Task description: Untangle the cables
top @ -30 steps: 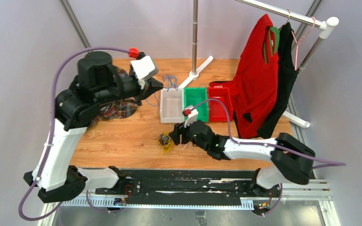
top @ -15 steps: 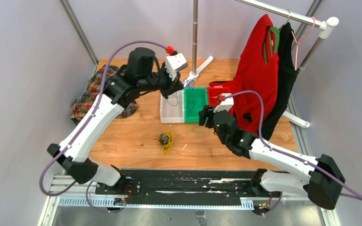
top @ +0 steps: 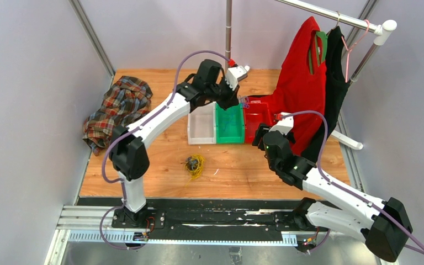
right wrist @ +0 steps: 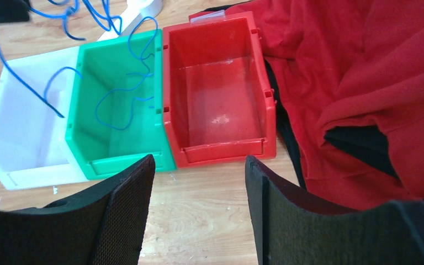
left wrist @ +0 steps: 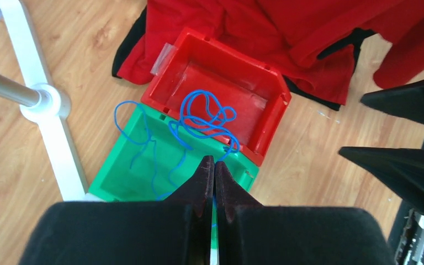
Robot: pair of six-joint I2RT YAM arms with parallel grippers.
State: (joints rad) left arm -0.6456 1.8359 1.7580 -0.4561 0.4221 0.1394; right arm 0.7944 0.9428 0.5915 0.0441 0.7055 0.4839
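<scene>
My left gripper (top: 236, 102) is shut on a thin blue cable (left wrist: 204, 117) and holds it above the green bin (left wrist: 122, 175) and the red bin (left wrist: 273, 105). The cable's loops hang over both bins. My left gripper's tips (left wrist: 214, 160) are pressed together with the cable between them. The blue cable also shows in the right wrist view (right wrist: 116, 128), over the white bin (right wrist: 16, 165) and the green bin. A tangle of yellow and black cables (top: 194, 164) lies on the table in front of the bins. My right gripper (top: 258, 134) is open and empty, in front of the red bin (right wrist: 221, 149).
A white bin (top: 201, 138), a green bin (top: 230, 138) and a red bin (top: 254, 105) stand side by side. A plaid shirt (top: 118, 107) lies at the left. A red garment (top: 298, 94) and a black garment (top: 331, 94) hang from a rack. The rack's pole (top: 228, 38) stands behind the bins.
My left arm swung right over the bins, carrying the blue cable. My right gripper pulled back from the yellow tangle toward the red bin.
</scene>
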